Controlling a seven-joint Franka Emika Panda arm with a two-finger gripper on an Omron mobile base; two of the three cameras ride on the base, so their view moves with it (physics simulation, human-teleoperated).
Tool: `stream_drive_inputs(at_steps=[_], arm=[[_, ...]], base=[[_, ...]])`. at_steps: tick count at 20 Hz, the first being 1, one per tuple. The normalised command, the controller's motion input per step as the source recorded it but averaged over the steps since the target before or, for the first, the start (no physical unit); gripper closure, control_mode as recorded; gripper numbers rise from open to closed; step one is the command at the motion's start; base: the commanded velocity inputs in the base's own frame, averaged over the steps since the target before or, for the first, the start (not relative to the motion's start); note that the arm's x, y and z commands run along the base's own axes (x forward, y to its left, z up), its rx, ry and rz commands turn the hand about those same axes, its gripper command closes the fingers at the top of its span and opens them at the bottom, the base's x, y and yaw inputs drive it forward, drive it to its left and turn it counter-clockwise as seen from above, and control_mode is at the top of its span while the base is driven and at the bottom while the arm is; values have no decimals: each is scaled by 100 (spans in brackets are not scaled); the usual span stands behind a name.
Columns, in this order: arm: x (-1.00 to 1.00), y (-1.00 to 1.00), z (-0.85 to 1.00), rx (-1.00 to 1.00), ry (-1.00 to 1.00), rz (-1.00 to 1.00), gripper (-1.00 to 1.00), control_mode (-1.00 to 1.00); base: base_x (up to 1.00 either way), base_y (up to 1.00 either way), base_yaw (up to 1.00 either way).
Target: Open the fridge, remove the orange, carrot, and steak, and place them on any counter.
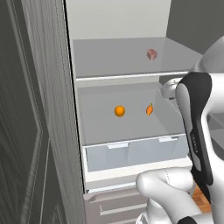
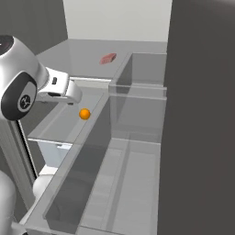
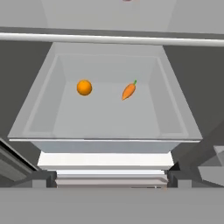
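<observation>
The fridge (image 1: pixel 131 77) stands open, white inside with grey shelves. On its middle shelf the round orange (image 1: pixel 120 110) (image 2: pixel 84 114) (image 3: pixel 84 87) lies left of the tapered carrot (image 1: pixel 149 109) (image 3: pixel 129 91). The pinkish steak (image 1: pixel 152 54) (image 2: pixel 108 58) rests on the shelf above, toward the back. My gripper (image 3: pixel 112 180) hangs open and empty in front of the middle shelf, a short way back from the orange and carrot, its dark fingertips (image 3: pixel 43 178) set wide apart. In the right base view the open door hides the carrot. The counter is out of view.
Two pale crisper drawers (image 1: pixel 135 153) sit below the middle shelf, with outer drawers (image 1: pixel 118 205) beneath. The open door with its clear bins (image 2: pixel 133 137) stretches along the right side. A grey side panel (image 1: pixel 48 109) bounds the left.
</observation>
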Motion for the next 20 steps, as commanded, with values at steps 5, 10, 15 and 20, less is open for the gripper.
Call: stream_drive_inputs(at_steps=[5, 10, 15, 20], arm=[[0, 0, 6, 0, -8, 0, -100, -100], [0, 0, 5, 0, -12, 0, -100, -100], [14, 0, 2, 0, -5, -1, -100, -100], [47, 0, 7, 0, 0, -10, -100, -100]], base=[[0, 0, 0], [0, 0, 0], [0, 0, 0], [0, 0, 0]])
